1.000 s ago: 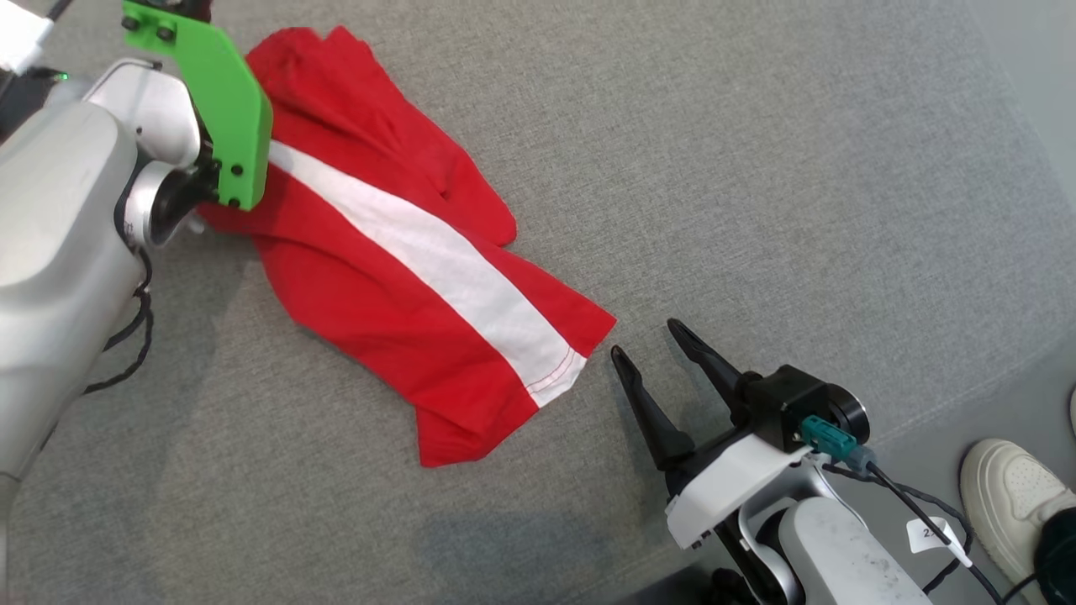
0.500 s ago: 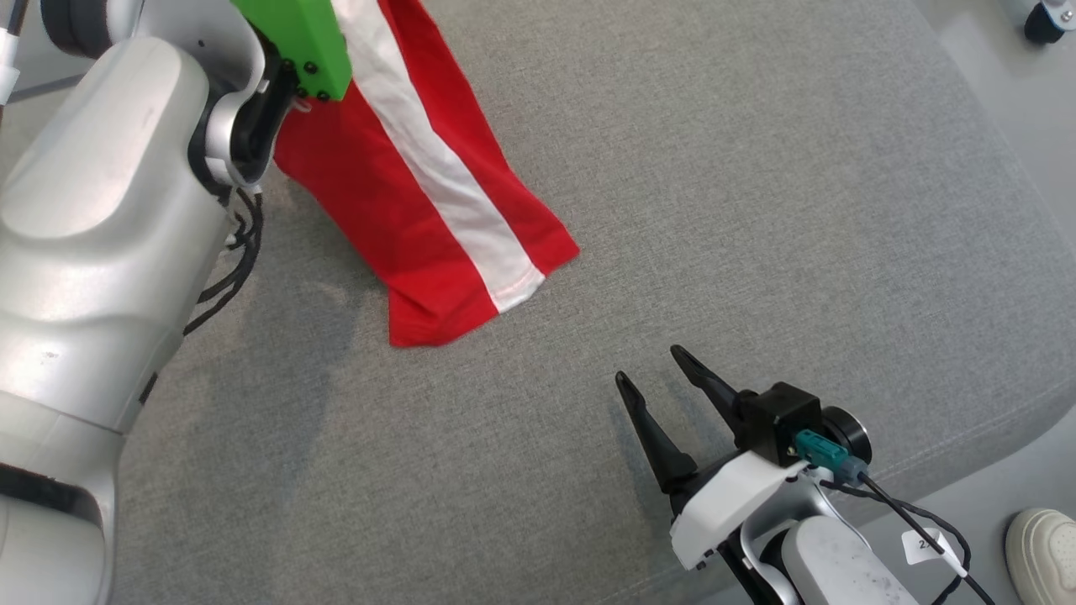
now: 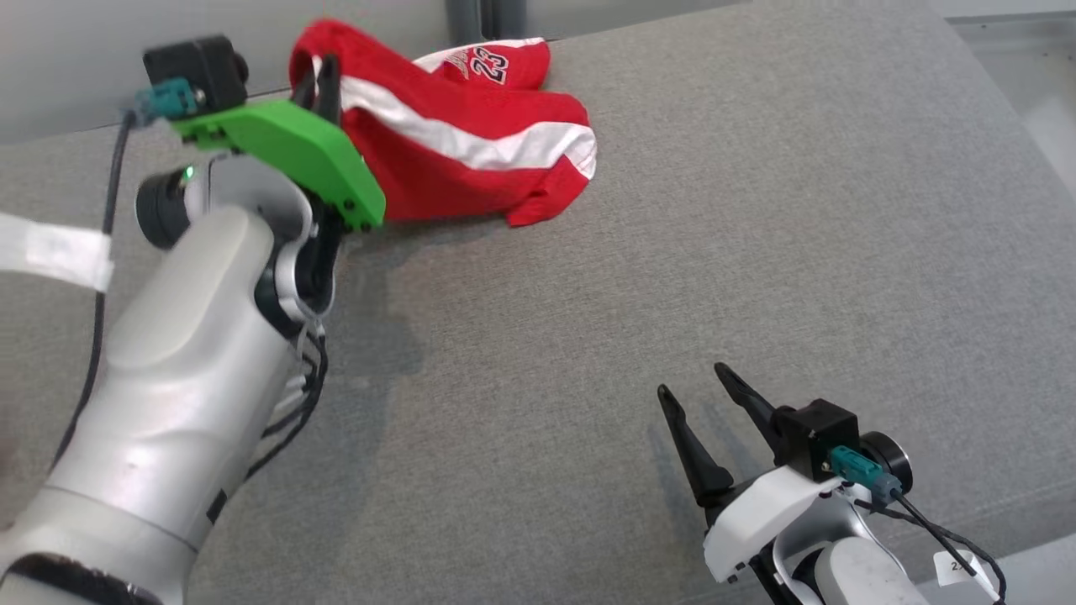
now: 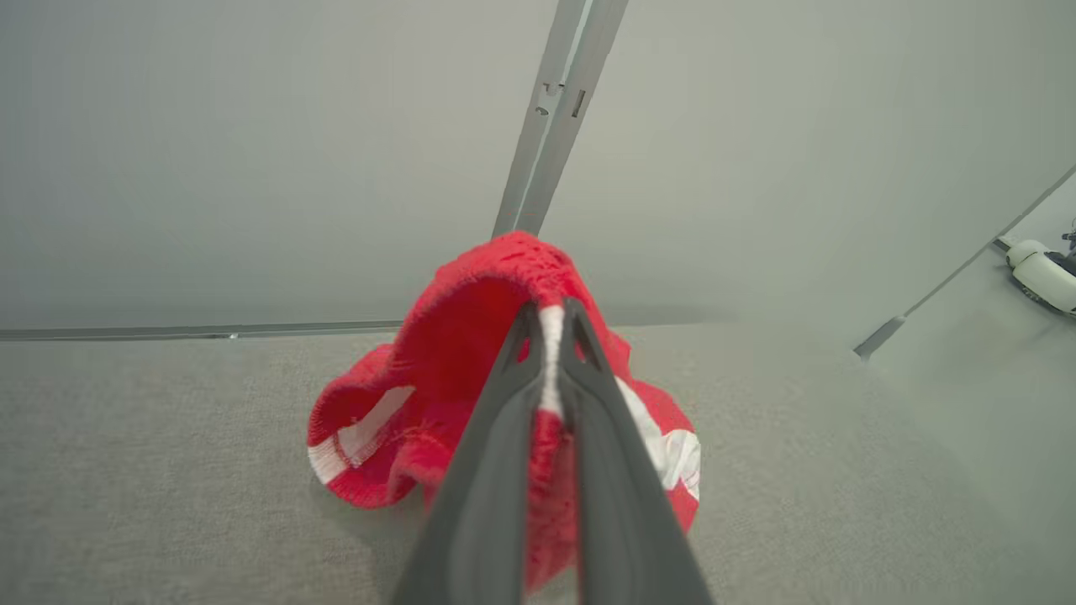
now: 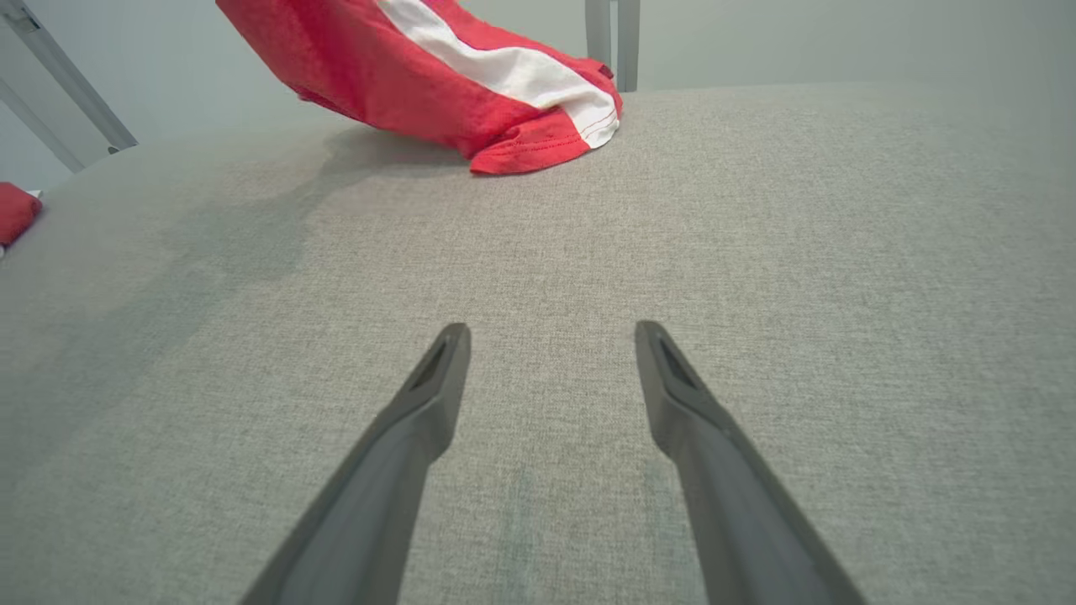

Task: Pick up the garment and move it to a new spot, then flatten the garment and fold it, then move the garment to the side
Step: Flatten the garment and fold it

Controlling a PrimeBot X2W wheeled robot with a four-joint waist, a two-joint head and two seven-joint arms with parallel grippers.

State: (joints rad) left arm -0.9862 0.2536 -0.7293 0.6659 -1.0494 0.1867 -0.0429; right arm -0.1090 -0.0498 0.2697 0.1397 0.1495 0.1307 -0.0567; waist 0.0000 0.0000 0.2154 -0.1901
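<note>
The garment [image 3: 471,164] is red with a white stripe and a printed 23. It hangs bunched from my left gripper [image 3: 318,74] at the far left of the grey surface, its lower end resting on the fabric. In the left wrist view my left gripper [image 4: 548,319] is shut on a fold of the garment [image 4: 471,336], the white stripe pinched between the fingers. My right gripper [image 3: 698,382] stands open low at the near right, well apart from it. The right wrist view has that gripper [image 5: 551,336] with nothing between its fingers, and the garment [image 5: 420,76] far ahead.
The grey upholstered surface [image 3: 672,252] stretches wide between the two arms. A pale wall with a metal post [image 4: 555,118] rises right behind the garment. A small red thing [image 5: 13,210] lies at the surface's far left edge in the right wrist view.
My left arm has carried the garment up and away to the far edge, where it now hangs bunched. The head camera has tilted up. The right gripper has stayed open in place.
</note>
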